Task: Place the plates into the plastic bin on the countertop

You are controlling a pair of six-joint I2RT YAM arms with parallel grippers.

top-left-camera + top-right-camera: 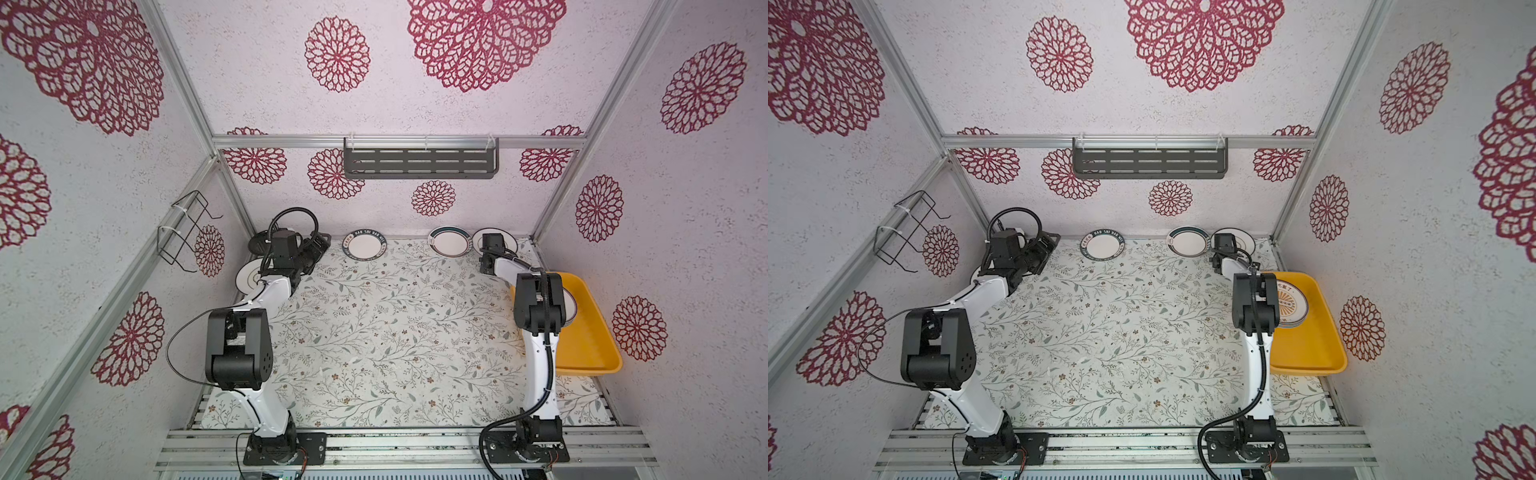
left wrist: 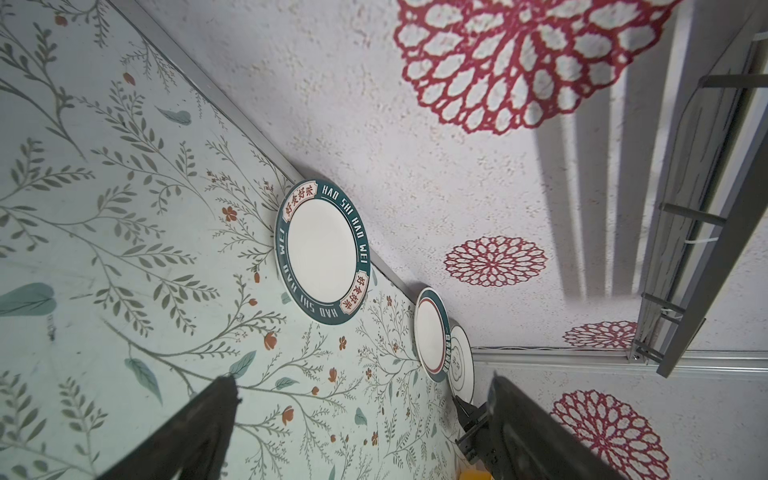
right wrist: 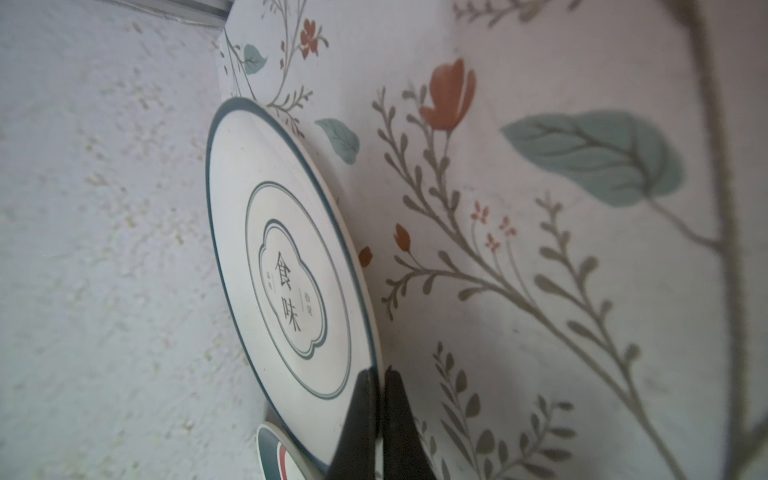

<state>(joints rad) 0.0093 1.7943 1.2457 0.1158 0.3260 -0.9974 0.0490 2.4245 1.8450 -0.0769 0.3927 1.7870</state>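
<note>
The right gripper (image 3: 378,372) is pinching the thin rim of the line-motif plate (image 3: 286,266), its two dark fingers drawn close together with only the plate's edge between them. The plate is leaning almost upright against the back wall (image 3: 104,208) in the far right corner, its lower edge resting on the countertop (image 3: 582,291), and nearly all of its disc is reaching away from the fingertips. Beside the grip, a banded plate (image 3: 282,453) is overlapping its edge, though the close wrist view is too cramped to say whether the two are touching.

This plate is looking stiff and smooth-glazed, light enough for one gripper but probably slippery and liable to chip. Because it is leaning on the wall, the exposed rim is the only place to take hold of it. A hold that far off centre is likely to let the disc pivot or slide once lifted, so a slow, level carry seems wise.

The yellow plastic bin (image 1: 1312,345) is sitting at the right edge of the countertop, nearer the robot's base than the held plate, with a sunburst plate (image 1: 1292,305) lying inside. The left gripper (image 2: 361,380) is hovering with its jaws spread wide and empty, pointing along the wall toward the lettered-rim plate (image 2: 322,253).
</note>
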